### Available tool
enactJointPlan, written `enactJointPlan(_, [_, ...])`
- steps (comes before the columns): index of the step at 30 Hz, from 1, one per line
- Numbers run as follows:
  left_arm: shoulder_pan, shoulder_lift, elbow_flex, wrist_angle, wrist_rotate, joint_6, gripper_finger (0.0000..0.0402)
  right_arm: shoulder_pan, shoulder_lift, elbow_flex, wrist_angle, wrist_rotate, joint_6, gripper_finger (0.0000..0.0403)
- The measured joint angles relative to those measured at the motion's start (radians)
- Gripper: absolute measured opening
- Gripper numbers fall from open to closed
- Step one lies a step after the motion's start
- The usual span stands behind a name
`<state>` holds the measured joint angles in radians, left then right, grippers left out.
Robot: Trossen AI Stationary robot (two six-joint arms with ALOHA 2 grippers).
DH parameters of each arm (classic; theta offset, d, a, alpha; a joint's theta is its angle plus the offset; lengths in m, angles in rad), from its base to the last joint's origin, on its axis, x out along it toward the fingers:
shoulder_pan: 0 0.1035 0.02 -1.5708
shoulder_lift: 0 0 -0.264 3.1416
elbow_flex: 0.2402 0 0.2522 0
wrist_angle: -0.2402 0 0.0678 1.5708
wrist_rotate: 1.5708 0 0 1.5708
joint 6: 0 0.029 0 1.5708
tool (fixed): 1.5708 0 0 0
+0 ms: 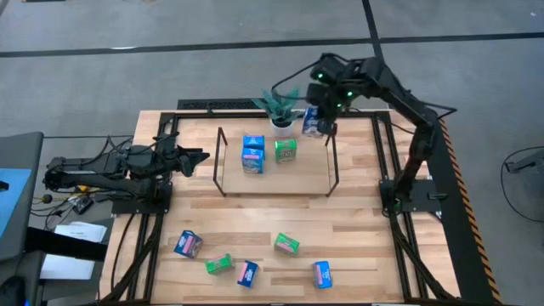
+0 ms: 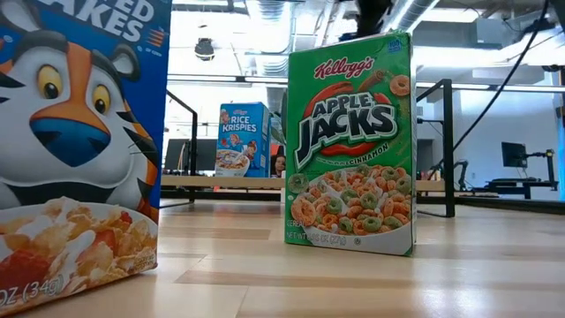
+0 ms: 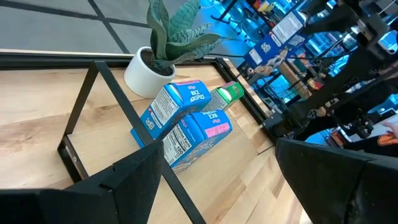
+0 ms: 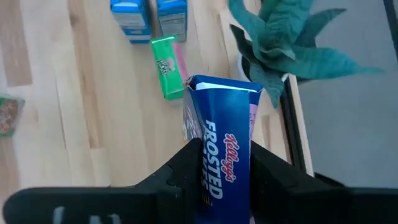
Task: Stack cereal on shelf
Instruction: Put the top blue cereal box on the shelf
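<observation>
**Right hand holds a blue Frosted Flakes box above the back of the shelf**

The right hand (image 1: 320,119) is clamped narrowly on a blue Frosted Flakes box (image 4: 225,149), its two dark fingers (image 4: 186,165) pressing the box's broad faces. In the high view the held box sits at the back right part of the shelf (image 1: 314,174), just beside a potted plant (image 1: 280,106) in a white pot at the shelf's rear edge. The right wrist view looks down past the box's top flap to the boxes already on the shelf.

On the shelf, two blue boxes (image 1: 252,153) stand one behind the other, one of them turned slightly askew in the left wrist view, and a green box (image 1: 286,150) stands just beside them to the right.

The left hand (image 1: 197,158) waits at the table's left side, near the shelf's left wire end, with its fingers spread wide and nothing between them.

Five more boxes lie along the front of the table (image 1: 357,225), well apart from the shelf: a blue one (image 1: 188,245) at the left, then a green one (image 1: 219,264), a blue one (image 1: 247,273), a green one (image 1: 286,245), and a blue one (image 1: 322,274). In the low view a green Apple Jacks box (image 2: 350,141) stands upright close to the camera.
</observation>
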<state>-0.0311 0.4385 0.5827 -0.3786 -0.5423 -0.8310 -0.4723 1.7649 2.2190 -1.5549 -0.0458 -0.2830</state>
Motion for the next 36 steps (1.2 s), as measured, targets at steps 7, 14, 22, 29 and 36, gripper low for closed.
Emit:
enactJointPlan(7, [0.0, 0.0, 0.0, 0.0, -0.011, 0.026, 0.03, -0.008, -0.128, -0.283, 0.165, -0.013, 0.006, 0.0133])
enactJointPlan(14, [0.0, 0.0, 0.0, 0.001, -0.035, 0.02, 0.03, -0.007, -0.269, -0.647, 0.462, -0.012, -0.008, 0.013])
enactJointPlan(22, [0.0, 0.0, 0.0, 0.002, -0.041, -0.001, 0.03, -0.007, -0.272, -0.882, 0.616, -0.012, -0.057, 0.0136])
enactJointPlan(29, [0.0, 0.0, 0.0, 0.002, -0.047, -0.003, 0.03, -0.014, -0.272, -0.935, 0.696, -0.009, -0.092, 0.0129])
enactJointPlan(36, [0.0, 0.0, 0.0, 0.001, -0.067, -0.002, 0.03, -0.02, -0.272, -0.934, 0.7, -0.012, -0.144, 0.0136])
